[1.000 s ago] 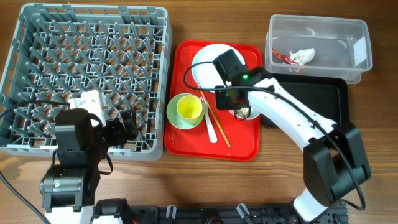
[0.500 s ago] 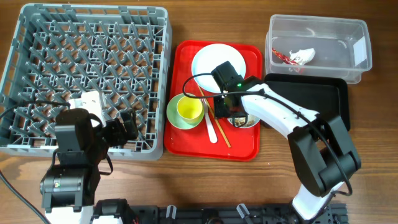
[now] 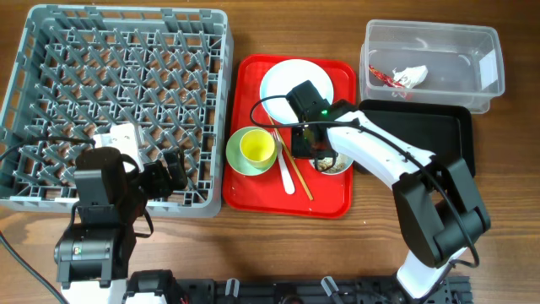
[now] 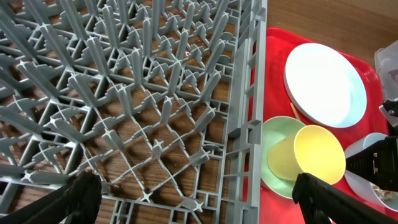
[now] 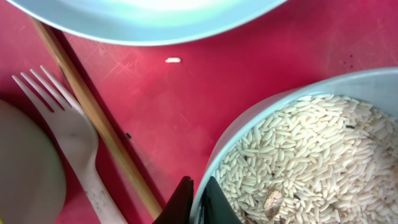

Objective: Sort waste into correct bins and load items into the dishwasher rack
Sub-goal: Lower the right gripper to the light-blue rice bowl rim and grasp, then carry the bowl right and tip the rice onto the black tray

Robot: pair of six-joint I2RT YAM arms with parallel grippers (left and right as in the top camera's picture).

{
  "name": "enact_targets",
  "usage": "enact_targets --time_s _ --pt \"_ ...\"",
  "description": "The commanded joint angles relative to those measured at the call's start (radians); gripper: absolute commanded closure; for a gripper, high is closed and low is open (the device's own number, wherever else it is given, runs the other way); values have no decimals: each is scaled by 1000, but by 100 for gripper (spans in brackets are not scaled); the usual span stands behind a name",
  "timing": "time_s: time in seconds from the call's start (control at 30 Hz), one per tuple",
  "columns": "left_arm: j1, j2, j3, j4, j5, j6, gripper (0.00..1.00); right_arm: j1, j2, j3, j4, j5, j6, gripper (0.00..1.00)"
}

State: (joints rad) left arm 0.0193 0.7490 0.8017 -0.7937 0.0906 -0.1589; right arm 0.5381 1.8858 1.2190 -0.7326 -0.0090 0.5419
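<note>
Now the right gripper point(image 5: 200, 200) has settled at the rice bowl point(image 5: 364, 79) — fingers pinched on its rim — ready for emptying.

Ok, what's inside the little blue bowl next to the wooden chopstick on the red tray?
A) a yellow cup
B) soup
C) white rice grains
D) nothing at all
C: the right wrist view shows the small round pale-blue bowl heaped with white rice grains, with the right tool at its rim.
</note>
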Motion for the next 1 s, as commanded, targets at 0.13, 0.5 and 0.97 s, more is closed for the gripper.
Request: enact_targets --time_s 0.13,0.5,0.97 --pt "-5 -1 17 0 2 -6 0 -20 -187 140 -125 -22 -72 96" --pt "-5 -1 17 0 2 -6 0 -553 -229 112 -158 -661 -376 96" --pt "-5 -1 17 0 1 -6 0 -930 124 81 -216 -1361 -544 96"
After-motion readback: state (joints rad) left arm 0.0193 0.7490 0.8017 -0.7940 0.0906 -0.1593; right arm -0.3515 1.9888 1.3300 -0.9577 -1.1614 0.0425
